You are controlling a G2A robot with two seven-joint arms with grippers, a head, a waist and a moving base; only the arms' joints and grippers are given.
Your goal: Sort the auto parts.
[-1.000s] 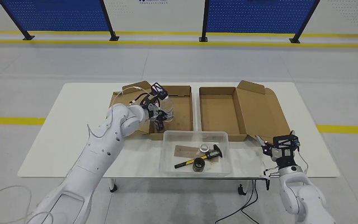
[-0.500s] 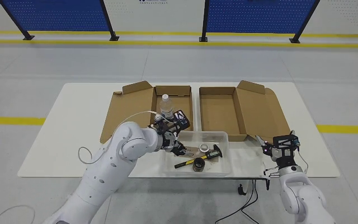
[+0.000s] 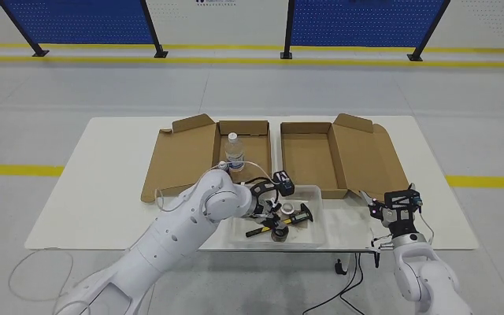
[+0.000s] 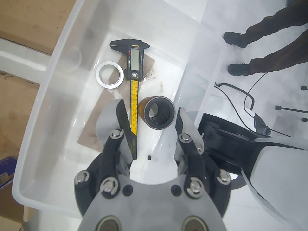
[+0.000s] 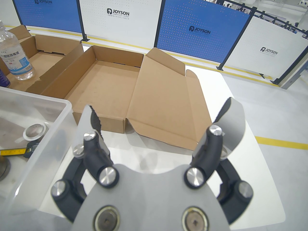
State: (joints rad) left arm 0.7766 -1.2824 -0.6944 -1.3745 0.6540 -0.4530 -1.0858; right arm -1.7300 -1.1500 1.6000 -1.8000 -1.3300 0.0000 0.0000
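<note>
Three parts in clear bin (image 4: 48, 92): caliper (image 4: 133, 73), metal ring (image 4: 109, 74), bushing (image 4: 157, 115). Left gripper (image 4: 150, 106) over bin, jaws spread either side of bushing. Right gripper (image 5: 160, 104) spread wide, holding nothing, beside bin. Bottle (image 3: 233, 148) stands in cardboard box (image 3: 253, 161) behind bin.

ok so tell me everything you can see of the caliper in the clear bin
A digital caliper: black head with a grey display, yellow scale with black marks. It lies flat on the clear bin's floor, partly on a brown sheet, between a metal ring and a dark sleeve. The left gripper's finger hides part of its tail.
</note>
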